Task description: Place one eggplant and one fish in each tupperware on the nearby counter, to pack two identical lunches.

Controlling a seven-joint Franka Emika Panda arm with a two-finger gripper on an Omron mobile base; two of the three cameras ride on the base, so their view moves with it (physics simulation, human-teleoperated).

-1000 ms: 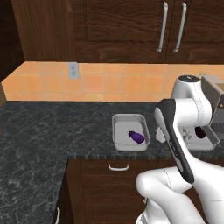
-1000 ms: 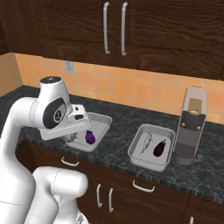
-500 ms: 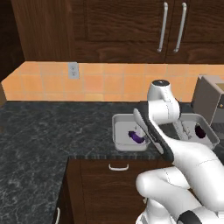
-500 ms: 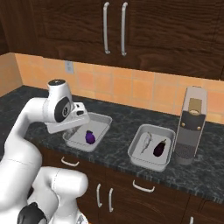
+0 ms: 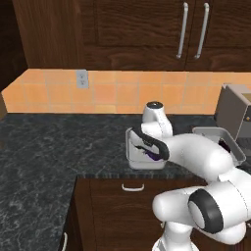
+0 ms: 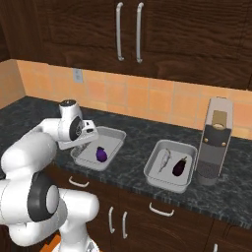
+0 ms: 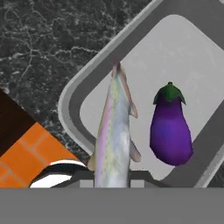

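Near the front edge of the dark marbled stone tabletop (image 6: 133,162), two shallow pale-grey rectangular tupperware containers sit side by side, well apart from each other. Over the left tupperware (image 6: 112,134) hangs the white arm's gripper (image 7: 113,174), closed on a slim silvery-grey fish (image 7: 114,135) with a pinkish sheen; the held fish points away from the hand, its tail end over that container's rounded corner in the hand view. Just beside the fish, not touching it, a glossy bright violet eggplant (image 7: 170,130) with a green cap lies on the pale floor of the same container (image 7: 70,103). In the right base view this eggplant (image 6: 101,154) rests about mid-container, with the gripper above the container's left end.

The right tupperware (image 6: 156,178) holds a second small silvery fish (image 6: 164,159) lying lengthwise and a near-black eggplant (image 6: 180,166) next to it, the two apart. Immediately right of it stands a tall brushed-metal box appliance (image 6: 213,140) toward the tabletop's back. From the left base view the arm covers much of the left container (image 5: 131,152); a sliver of purple shows inside it.
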